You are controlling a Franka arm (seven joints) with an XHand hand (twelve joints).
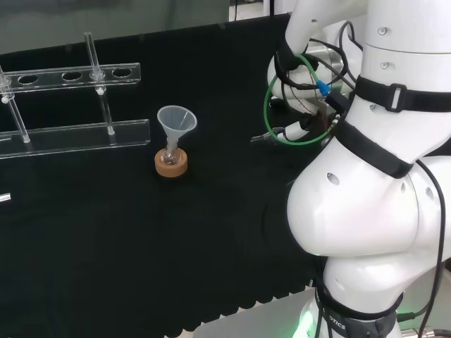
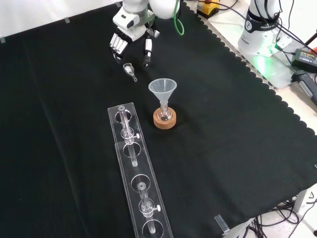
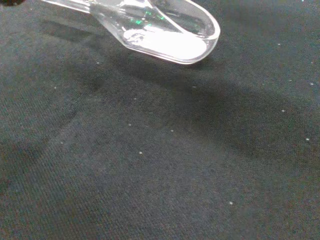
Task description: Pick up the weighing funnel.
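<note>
- Hand [image 2: 130, 35] hangs over the desk [image 2: 59, 99] at the end of the white arm [image 1: 366, 183], and it points down at the black cloth [image 3: 150, 165].
- Its fingers [image 2: 116, 45] are bent and sit side by side in a row. The thumb [image 2: 147, 52] stands off on its own, so there is a wide gap between them. The hand is spread and holds nothing.
- The weighing funnel [image 2: 130, 71] lies flat on the cloth just past the fingertips, in front of the gap between fingers and thumb. It is near the hand and looks apart from it.
- Seen from the wrist, the weighing funnel [image 3: 165, 30] is a small clear scoop. There is a white patch in its bowl, and I cannot tell if that is powder or shine.
- Farther from the hand, past the weighing funnel, the big funnel [image 2: 162, 89] stands with its mouth up. Its stem sits in a small flask [image 2: 164, 114] on a cork ring [image 2: 164, 123].
- Farthest from the hand is a long clear rack [image 2: 134, 168] with round holes, and a few thin glass pieces stand in it.
</note>
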